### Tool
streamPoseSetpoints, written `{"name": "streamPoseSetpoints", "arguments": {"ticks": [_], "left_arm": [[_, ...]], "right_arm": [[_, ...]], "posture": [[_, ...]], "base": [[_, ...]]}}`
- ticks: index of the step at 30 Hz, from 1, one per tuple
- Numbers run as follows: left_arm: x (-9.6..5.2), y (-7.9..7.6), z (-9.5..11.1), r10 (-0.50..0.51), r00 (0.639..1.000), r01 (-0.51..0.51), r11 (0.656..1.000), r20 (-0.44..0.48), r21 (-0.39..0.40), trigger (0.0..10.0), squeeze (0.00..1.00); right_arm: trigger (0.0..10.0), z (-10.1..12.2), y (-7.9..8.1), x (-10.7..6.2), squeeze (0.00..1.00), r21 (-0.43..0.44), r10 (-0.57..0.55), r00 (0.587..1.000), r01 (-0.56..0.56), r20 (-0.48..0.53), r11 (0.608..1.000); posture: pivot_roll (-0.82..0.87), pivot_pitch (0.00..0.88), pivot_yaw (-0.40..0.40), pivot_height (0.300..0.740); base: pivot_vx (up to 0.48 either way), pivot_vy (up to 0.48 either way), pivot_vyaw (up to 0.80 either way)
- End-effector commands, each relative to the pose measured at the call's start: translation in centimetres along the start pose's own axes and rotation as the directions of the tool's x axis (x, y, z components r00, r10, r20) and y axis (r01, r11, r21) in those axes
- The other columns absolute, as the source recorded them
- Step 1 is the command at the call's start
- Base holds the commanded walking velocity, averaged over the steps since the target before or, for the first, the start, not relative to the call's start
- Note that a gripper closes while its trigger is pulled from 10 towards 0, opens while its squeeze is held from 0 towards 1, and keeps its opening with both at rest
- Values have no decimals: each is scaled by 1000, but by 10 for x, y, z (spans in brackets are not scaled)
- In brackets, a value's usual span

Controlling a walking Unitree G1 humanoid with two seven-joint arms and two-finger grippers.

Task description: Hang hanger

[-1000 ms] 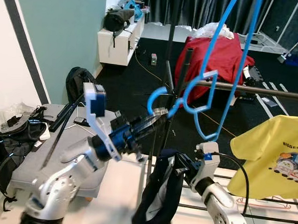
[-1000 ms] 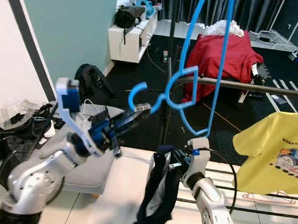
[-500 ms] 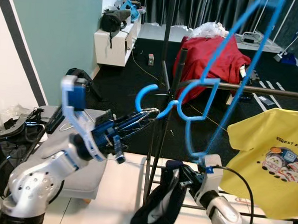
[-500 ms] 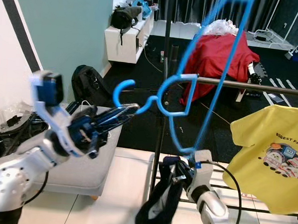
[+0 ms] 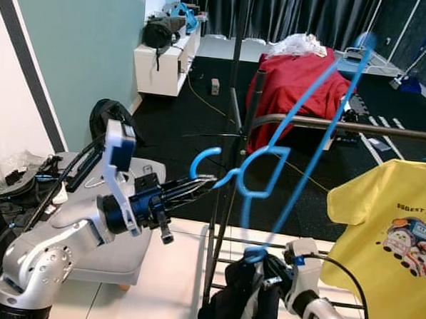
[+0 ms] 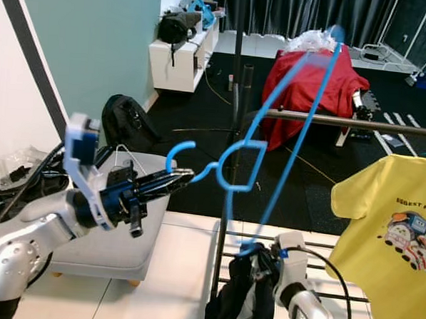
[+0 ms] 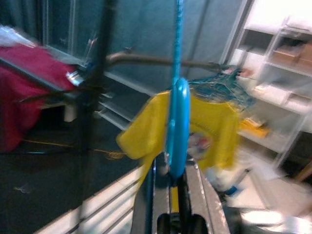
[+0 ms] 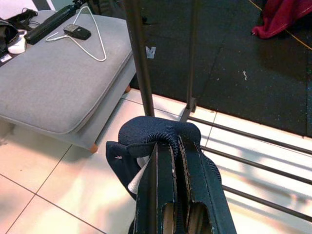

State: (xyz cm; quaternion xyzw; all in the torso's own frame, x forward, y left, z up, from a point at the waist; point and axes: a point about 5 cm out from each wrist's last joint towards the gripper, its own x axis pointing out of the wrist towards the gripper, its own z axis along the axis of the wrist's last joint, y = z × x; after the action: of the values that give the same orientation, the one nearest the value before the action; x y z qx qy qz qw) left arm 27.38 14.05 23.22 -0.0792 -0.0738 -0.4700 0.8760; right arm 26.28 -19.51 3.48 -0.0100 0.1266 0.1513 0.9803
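Observation:
My left gripper [image 5: 210,181] is shut on the neck of a blue plastic hanger [image 5: 261,170], just behind its hook [image 5: 200,163]. The hanger is tilted, with one arm reaching up to the right over the dark clothes rail [image 5: 343,126] and its low corner down by a dark navy garment [image 5: 235,303]. In the left wrist view the blue hook [image 7: 176,122] stands between the fingers. My right gripper [image 8: 174,146] is shut on the navy garment [image 8: 161,134] below the rail, near the rack's upright pole [image 5: 223,203].
A yellow printed T-shirt [image 5: 392,226] hangs on the rack at the right. A grey ottoman [image 5: 81,224] at the left carries a white wire hanger [image 8: 90,41]. Behind it are a black backpack [image 5: 104,114], a red cloth [image 5: 296,78] and a white cabinet [image 5: 165,57].
My left gripper has sunk with the blue hanger, so its hook and neck now sit below the rail's height and the hanger leans more. The right gripper stays on the garment.

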Motion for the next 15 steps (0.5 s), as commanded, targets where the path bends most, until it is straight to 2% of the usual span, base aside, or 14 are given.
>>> {"name": "streamPoseSetpoints", "arguments": {"ticks": [1, 2, 3, 4, 5, 7, 8, 10, 11, 12, 13, 15], "left_arm": [[-9, 14, -16, 103, 987, -95, 993, -124, 74, 0, 0], [-9, 14, -16, 103, 987, -95, 993, -124, 74, 0, 0], [-14, 16, -24, 121, 975, -104, 990, -189, 98, 0, 0], [-14, 16, -24, 121, 975, -104, 990, -189, 98, 0, 0], [-24, 18, -42, 142, 934, -100, 985, -327, 142, 0, 0], [-24, 18, -42, 142, 934, -100, 985, -327, 142, 0, 0], [-33, 18, -56, 158, 890, -95, 982, -428, 164, 0, 0], [-35, 17, -61, 153, 877, -86, 982, -456, 166, 0, 0], [-39, 15, -67, 141, 858, -69, 984, -494, 162, 0, 0], [-39, 15, -67, 141, 858, -69, 984, -494, 162, 0, 0], [-43, 12, -75, 130, 836, -59, 987, -533, 148, 0, 0], [-43, 12, -75, 130, 836, -59, 987, -533, 148, 0, 0]], "right_arm": [[0, -6, -5, -6, 0, -10, -19, 1000, 19, -4, 1000], [0, -6, -5, -6, 0, -10, -19, 1000, 19, -4, 1000], [0, -8, -6, -7, 0, -12, -21, 1000, 21, -12, 1000], [0, -8, -6, -7, 0, -12, -21, 1000, 21, -12, 1000], [0, -11, -9, -9, 0, -14, -27, 999, 26, -20, 1000], [0, -11, -9, -9, 0, -14, -27, 999, 26, -20, 1000], [0, -11, -10, -8, 0, -21, -26, 999, 26, -20, 999], [0, -11, -10, -8, 0, -26, -25, 1000, 24, -19, 999], [0, -12, -9, -9, 0, -30, -21, 1000, 21, -19, 999], [0, -12, -9, -9, 0, -30, -21, 1000, 21, -19, 999], [0, -13, -9, -8, 0, -32, -17, 1000, 17, -16, 999], [0, -13, -9, -8, 0, -32, -17, 1000, 17, -16, 999]], "posture": [[-82, 58, -37, 735], [-82, 58, -37, 735], [-82, 58, -37, 735], [-82, 58, -37, 735], [-80, 57, -39, 735], [-80, 57, -39, 735], [-79, 55, -39, 735], [-79, 55, -39, 735], [-79, 50, -41, 735], [-79, 50, -41, 735], [-78, 49, -42, 735], [-78, 49, -42, 735]], "base": [[0, 0, 0], [0, 0, 0], [0, 0, 0], [0, 0, 0], [0, 0, 0], [0, 0, 0], [0, 0, 0], [0, 0, 0], [0, 0, 0], [0, 0, 0], [0, 0, 0], [0, 0, 0]]}}
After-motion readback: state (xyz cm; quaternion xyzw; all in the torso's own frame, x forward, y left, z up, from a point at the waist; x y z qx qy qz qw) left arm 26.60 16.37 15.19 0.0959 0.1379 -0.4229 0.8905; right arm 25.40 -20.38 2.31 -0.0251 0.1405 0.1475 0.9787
